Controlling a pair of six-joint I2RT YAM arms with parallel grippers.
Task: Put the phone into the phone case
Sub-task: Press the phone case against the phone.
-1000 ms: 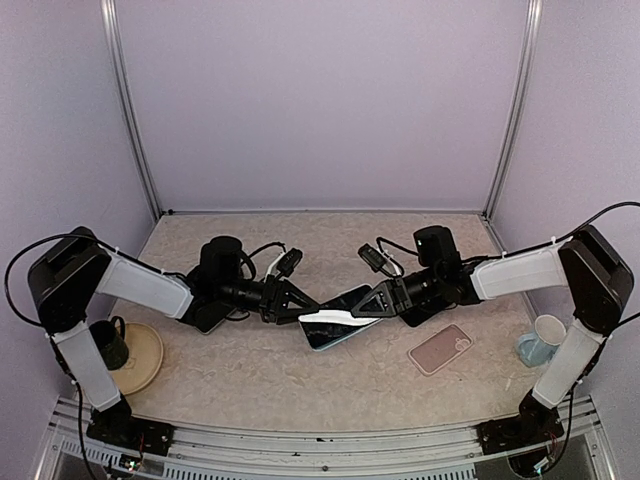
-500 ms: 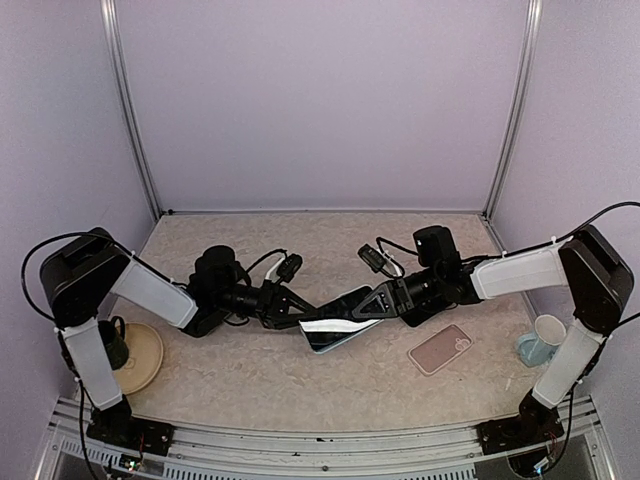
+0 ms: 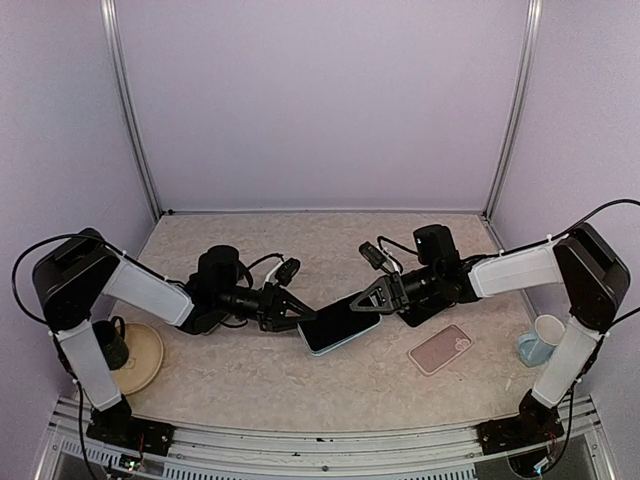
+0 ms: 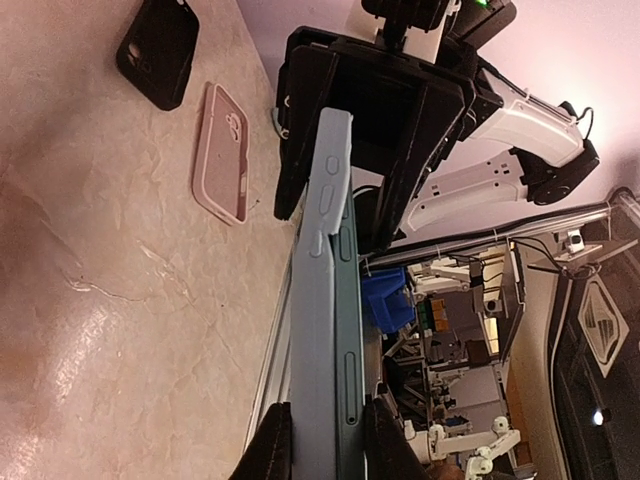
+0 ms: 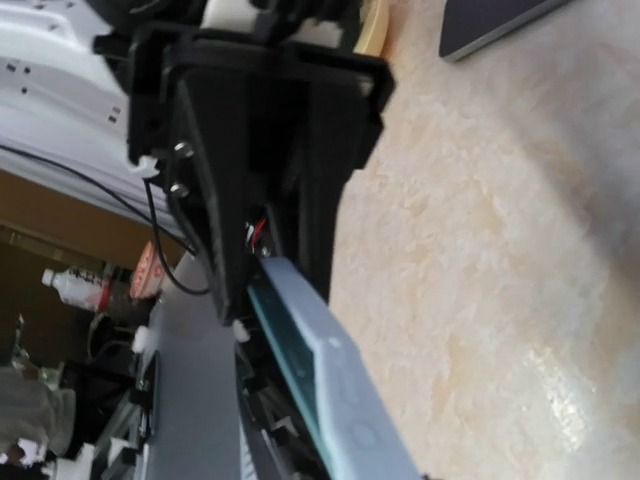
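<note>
Left end effector (image 3: pixel 292 312) clamps one end and right end effector (image 3: pixel 366 299) is open around the other end of the phone (image 3: pixel 337 324), which sits in a light blue case, near the desk's (image 3: pixel 300 385) middle. A pink case (image 3: pixel 440 349) lies beside it, to the right.

Lilac walls (image 3: pixel 320 100), marbled beige table (image 3: pixel 300 380) (metal corner posts (image 3: pixel 130 110))

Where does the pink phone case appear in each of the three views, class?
Top view: the pink phone case lies flat on the table, right of centre, below the right arm.
Left wrist view: the pink phone case sits upper left, beside a black case.
Right wrist view: not in it.
Shared landmark: the blue-cased phone, seen edge-on in both wrist views.
</note>
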